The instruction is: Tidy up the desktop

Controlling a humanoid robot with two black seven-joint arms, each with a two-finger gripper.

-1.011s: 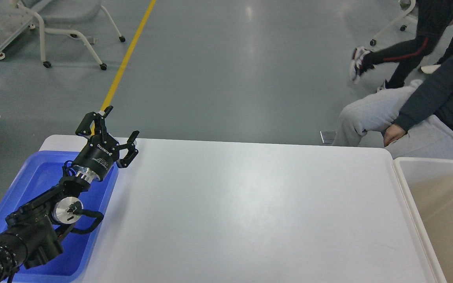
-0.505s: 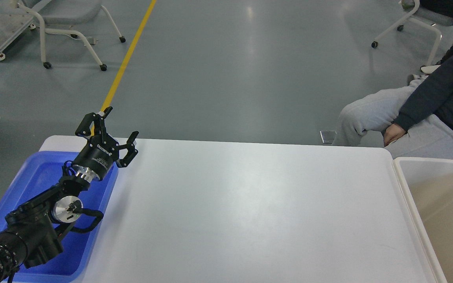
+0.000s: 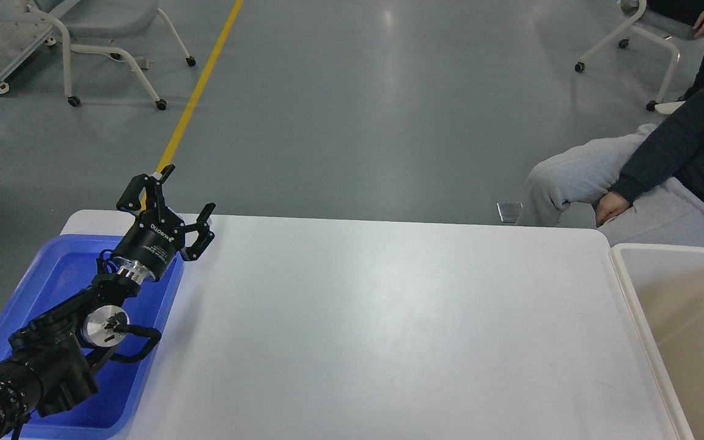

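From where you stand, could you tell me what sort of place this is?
Probably a robotics lab or workshop: a grey floor with a yellow line, wheeled chairs, and a white desktop flanked by sorting bins.

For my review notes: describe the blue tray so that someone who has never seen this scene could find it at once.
Start from the big white desktop that fills the middle. At its left end sits the blue tray, under the black left arm, whose open left gripper is raised above the tray's far corner. Unlike the beige bin at the right end, it is bright blue.
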